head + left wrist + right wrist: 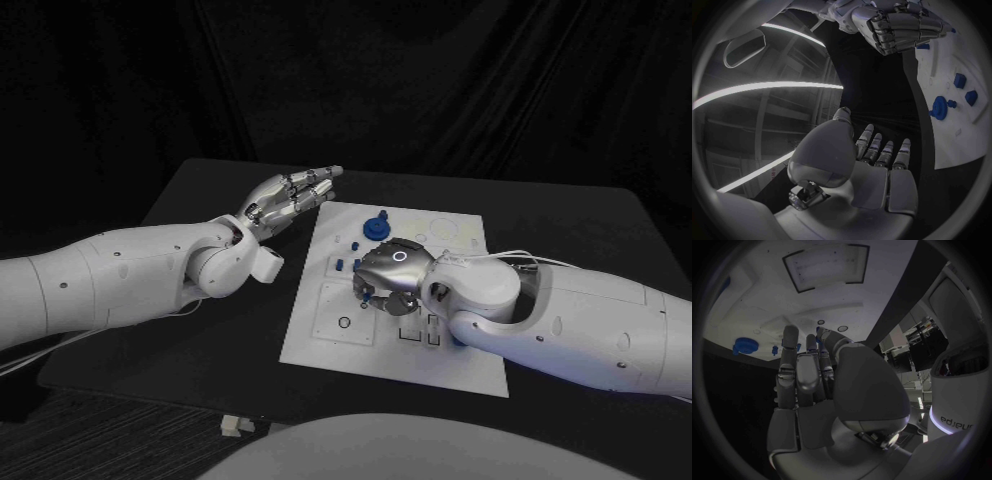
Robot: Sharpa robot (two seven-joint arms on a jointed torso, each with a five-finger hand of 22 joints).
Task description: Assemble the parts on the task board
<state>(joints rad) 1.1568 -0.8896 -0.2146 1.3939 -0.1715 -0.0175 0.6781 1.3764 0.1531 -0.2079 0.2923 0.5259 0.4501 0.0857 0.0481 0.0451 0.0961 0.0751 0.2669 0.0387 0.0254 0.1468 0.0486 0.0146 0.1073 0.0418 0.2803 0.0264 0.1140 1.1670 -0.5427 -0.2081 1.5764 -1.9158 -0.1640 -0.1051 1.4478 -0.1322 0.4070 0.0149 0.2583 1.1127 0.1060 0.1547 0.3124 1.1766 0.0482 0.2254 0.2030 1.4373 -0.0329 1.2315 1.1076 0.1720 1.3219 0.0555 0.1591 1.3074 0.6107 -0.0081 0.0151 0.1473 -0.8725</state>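
Currently I have the task board point(339, 340) lying flat mid-worktop point(216, 350), white plate on black.

Left robot hand point(293, 195): held above the worktop just off the board's far left corner, fingers straight, side by side, pointing to the right. Nothing in it. In the left wrist view the palm and fingers point(879, 150) are extended with only dark worktop beyond them.

Right robot hand point(389, 275): over the middle of the board, back of the hand up, fingers curled downward toward the plate. In the left wrist view its fingers point(901, 30) are folded in tight over the board. The right wrist view shows them bent in toward the thumb with a small blue bit at the tips, but I cannot tell whether it is pinching a part or just covering one. Grip state: cannot tell.

Parts: a round blue part point(378, 226) stands near the board's far edge, just beyond the right robot hand; same piece visible as a blue disc with a knob point(940, 107) from the left wrist. Two smaller blue parts point(965, 87) sit beside it on the plate. A few small blue pieces point(346, 255) lie left of the right robot hand, close to its fingers. Square outlines point(418, 332) are marked on the near part of the board.
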